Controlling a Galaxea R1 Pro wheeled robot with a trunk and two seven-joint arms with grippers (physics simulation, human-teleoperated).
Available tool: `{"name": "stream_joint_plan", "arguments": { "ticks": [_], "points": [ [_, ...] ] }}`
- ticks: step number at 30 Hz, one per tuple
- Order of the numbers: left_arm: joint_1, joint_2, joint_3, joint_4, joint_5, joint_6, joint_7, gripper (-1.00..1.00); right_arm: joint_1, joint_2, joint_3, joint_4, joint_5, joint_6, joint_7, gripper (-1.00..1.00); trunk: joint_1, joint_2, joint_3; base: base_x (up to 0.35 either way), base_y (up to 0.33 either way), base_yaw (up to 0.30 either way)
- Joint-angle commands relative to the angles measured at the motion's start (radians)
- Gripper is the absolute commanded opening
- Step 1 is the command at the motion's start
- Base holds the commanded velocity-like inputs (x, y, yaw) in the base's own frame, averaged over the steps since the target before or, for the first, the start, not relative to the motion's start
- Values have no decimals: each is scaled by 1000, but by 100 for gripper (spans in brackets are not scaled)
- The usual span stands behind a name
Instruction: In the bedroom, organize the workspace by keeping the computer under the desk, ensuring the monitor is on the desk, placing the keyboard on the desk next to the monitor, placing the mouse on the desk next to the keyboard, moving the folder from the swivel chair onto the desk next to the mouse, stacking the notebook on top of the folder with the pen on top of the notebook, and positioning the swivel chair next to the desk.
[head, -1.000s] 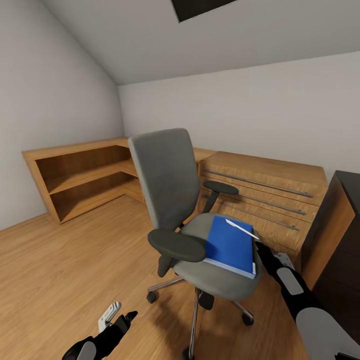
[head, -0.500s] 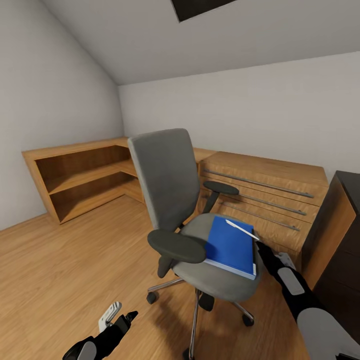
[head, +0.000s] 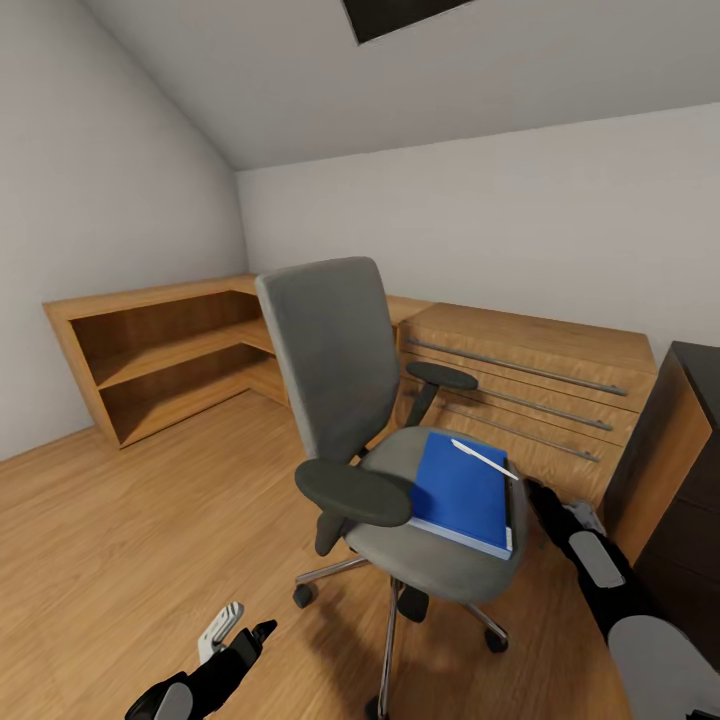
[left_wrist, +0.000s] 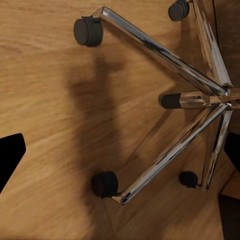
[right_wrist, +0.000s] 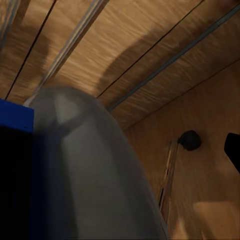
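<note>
Folder (head: 460, 492) lay on the swivel chair (head: 400, 470) seat's right edge, pen (head: 483, 458) on its far corner, wood dresser (head: 530, 400) just behind. Right gripper (head: 540, 497) sat beside the folder's edge and left gripper (head: 240, 635) hung low over the floor (head: 130, 540); can't tell either's jaw state

The head camera is looking forward and down from standing height at the chair (head: 390, 440) from mid-distance. The left wrist camera is facing at a slant across the floor (left_wrist: 55, 100), toward the chair's chrome base. The right wrist camera is looking along the seat edge toward the dresser (right_wrist: 150, 55), very near. All three are sharing the chair.
</note>
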Motion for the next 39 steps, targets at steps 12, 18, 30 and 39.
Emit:
{"name": "stream_joint_plan", "arguments": {
  "ticks": [12,18,30,39],
  "points": [
    [-1,-3,5,0,3,8,-8,100,49,-5,-3,-130,-7,27,0,100,0,0,-1,0,0,-24],
    [-90,-47,-31,110,2,4,-6,100,72,-31,-5,-220,0,207,-3,100,0,0,-1,0,0,-18],
    [-176,-83,-51,212,7,-36,-9,100,219,-89,-5,-431,7,397,-1,100,0,0,-1,0,0,-2],
    [-192,-101,-53,221,8,-74,-60,100,345,-128,-5,-550,8,414,2,100,0,0,-1,0,0,0]
  ]
}}
